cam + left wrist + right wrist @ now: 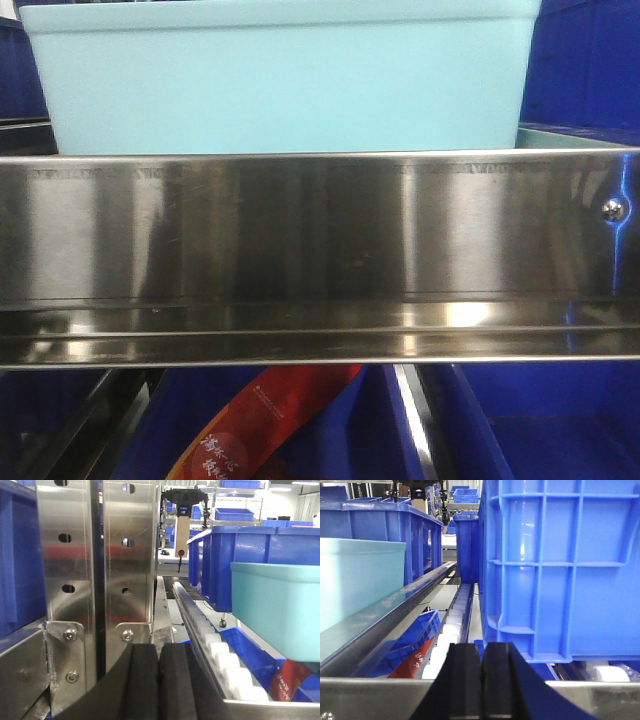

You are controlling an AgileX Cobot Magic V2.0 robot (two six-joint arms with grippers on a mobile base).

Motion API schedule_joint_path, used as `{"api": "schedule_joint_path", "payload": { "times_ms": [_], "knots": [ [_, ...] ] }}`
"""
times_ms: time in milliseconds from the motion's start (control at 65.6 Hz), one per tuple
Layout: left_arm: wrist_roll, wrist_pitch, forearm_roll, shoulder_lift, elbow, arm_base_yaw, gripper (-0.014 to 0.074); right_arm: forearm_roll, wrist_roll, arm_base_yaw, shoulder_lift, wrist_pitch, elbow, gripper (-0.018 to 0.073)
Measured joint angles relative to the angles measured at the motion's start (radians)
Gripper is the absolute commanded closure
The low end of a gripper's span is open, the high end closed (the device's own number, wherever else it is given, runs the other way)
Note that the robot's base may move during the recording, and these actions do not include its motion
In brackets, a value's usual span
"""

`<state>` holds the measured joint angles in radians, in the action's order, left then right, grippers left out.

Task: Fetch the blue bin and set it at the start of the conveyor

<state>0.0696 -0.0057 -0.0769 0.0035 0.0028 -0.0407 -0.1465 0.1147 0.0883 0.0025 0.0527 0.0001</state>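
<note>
Blue bin (280, 85) behind steel shelf rail (300, 230), inside hidden.
Left gripper (159, 680), right gripper (482, 680): both pressed together, holding nothing.

White Chinese characters run along a red packet (262, 420) seen below the stainless-steel shelf rail (320, 250). They are large near its lower end, with a line of finer print higher up, but all are too blurred to read. In the left wrist view, what is probably the same packet (289, 680) carries white script, also illegible. A faint stamped row along the rail's top edge cannot be made out.
</note>
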Motion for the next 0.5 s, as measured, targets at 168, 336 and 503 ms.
{"api": "schedule_joint_path", "payload": {
  "times_ms": [168, 336, 503],
  "knots": [
    [0.000, -0.007, 0.000, 0.000, 0.000, 0.000, 0.0707, 0.000, 0.000, 0.000, 0.000, -0.040, 0.000, 0.0721],
    [0.000, -0.017, 0.000, 0.000, 0.000, 0.000, 0.0707, 0.000, 0.000, 0.000, 0.000, -0.085, 0.000, 0.0721],
    [0.000, -0.065, 0.000, 0.000, 0.000, 0.000, 0.0707, -0.014, 0.000, 0.000, 0.000, -0.104, 0.000, 0.0721]
  ]
}}
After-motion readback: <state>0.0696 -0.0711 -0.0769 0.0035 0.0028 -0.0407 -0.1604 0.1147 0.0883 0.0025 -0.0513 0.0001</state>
